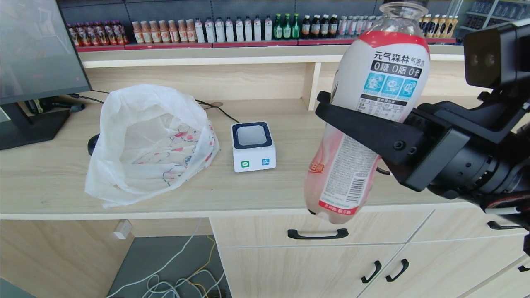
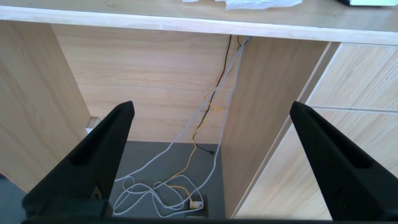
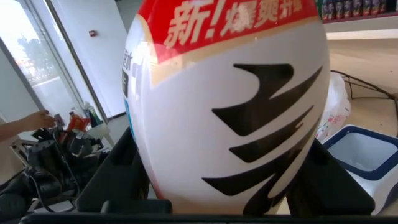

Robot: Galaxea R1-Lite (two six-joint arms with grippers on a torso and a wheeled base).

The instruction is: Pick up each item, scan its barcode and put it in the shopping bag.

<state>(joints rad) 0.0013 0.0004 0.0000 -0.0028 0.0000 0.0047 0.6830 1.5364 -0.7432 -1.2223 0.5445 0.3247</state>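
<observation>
The pink plastic drink bottle with a red-and-white label (image 1: pixel 372 111) (image 3: pixel 230 106) hangs in the air over the front edge of the pale wooden counter (image 1: pixel 290 182), at 3 o'clock from the white box scanner with a dark blue rim (image 1: pixel 253 145). Its long axis is tilted, neck toward 1 o'clock, base toward 7 o'clock, barcode facing the head camera. The right claw (image 1: pixel 327 105) grips it across the middle, reaching in from 3 o'clock. The left claw (image 2: pixel 211 109) is spread wide and holds nothing, below the counter edge. The white plastic shopping bag (image 1: pixel 145 140) lies at 9 o'clock from the scanner.

Pink-and-white bottle (image 1: pixel 350 169) with red bands, white bag (image 1: pixel 149 140) with red print, navy-rimmed white scanner (image 1: pixel 253 147)
</observation>
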